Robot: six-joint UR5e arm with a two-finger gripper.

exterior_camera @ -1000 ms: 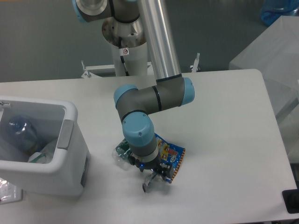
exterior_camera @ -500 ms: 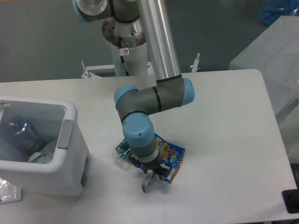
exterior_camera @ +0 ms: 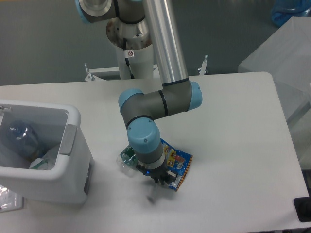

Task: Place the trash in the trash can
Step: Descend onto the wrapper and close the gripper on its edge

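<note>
The blue foil snack bag [exterior_camera: 179, 162] lies flat on the white table, right of centre near the front. A clear bottle with a green label [exterior_camera: 126, 157] lies just left of it, mostly hidden behind the arm's wrist. My gripper [exterior_camera: 160, 187] points down over the bag's near left corner. A small grey thing at its fingertips is only a faint blur, and I cannot tell how the jaws stand. The white trash can [exterior_camera: 73, 119] stands at the left, well apart from the gripper.
Inside the trash can lie a bluish clear plastic item [exterior_camera: 21, 135] and some crumpled clear plastic [exterior_camera: 43, 160]. A clear wrapper [exterior_camera: 9, 201] sticks out at the can's front left foot. The white tabletop runs on below the gripper.
The small grey thing at the fingertips, sharp in the earlier frames, has turned to a faint blur. Arm, bag and bottle stay where they were.
</note>
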